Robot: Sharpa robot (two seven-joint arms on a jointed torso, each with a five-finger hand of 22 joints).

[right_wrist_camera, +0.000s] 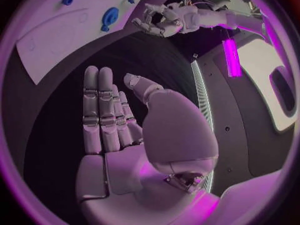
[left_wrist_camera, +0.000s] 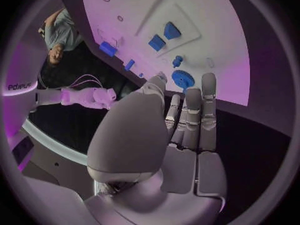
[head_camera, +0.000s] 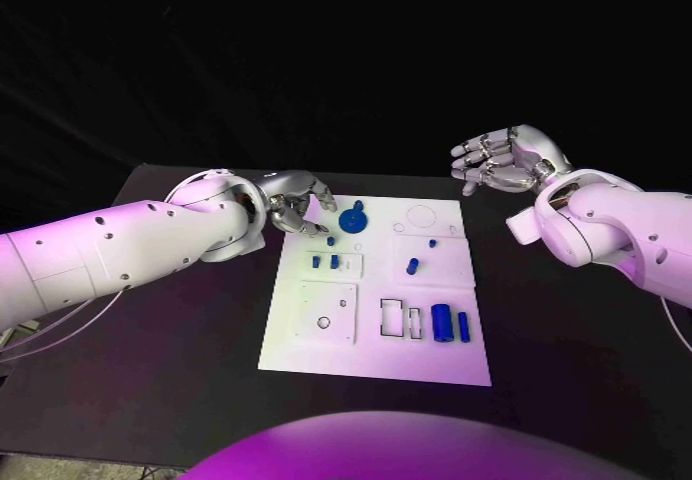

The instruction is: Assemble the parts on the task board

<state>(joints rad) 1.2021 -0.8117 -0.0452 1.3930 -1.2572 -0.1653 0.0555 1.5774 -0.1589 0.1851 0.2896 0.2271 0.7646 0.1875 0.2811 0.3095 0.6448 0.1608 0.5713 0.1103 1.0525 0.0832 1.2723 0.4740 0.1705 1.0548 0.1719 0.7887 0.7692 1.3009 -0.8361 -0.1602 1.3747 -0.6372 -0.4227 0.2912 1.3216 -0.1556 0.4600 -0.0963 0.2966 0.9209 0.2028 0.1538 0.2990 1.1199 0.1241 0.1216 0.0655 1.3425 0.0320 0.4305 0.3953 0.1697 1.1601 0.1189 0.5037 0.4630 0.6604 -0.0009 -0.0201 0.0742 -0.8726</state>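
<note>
The white task board (head_camera: 418, 360) lies in the middle of the black table. A blue gear (head_camera: 356, 219) sits near its far left corner, with small blue pegs (head_camera: 325, 261) and another peg (head_camera: 413, 266) further in. Two blue cylinders (head_camera: 449, 324) lie near the board's right edge. My left hand (head_camera: 296, 200) hovers at the far left corner, fingers apart, holding nothing; in the left wrist view its fingertips (left_wrist_camera: 208, 82) are just short of the gear (left_wrist_camera: 183, 78). My right hand (head_camera: 498, 160) is raised beyond the far right corner, holding nothing, its fingers (right_wrist_camera: 103, 110) stretched out.
The board has rectangular cut-outs (head_camera: 400, 318) and a square plate with a small hole (head_camera: 327, 312) near its front. Black table surface (head_camera: 173, 350) surrounds the board on all sides. In the right wrist view the left hand (right_wrist_camera: 164, 19) shows beside the gear (right_wrist_camera: 110, 16).
</note>
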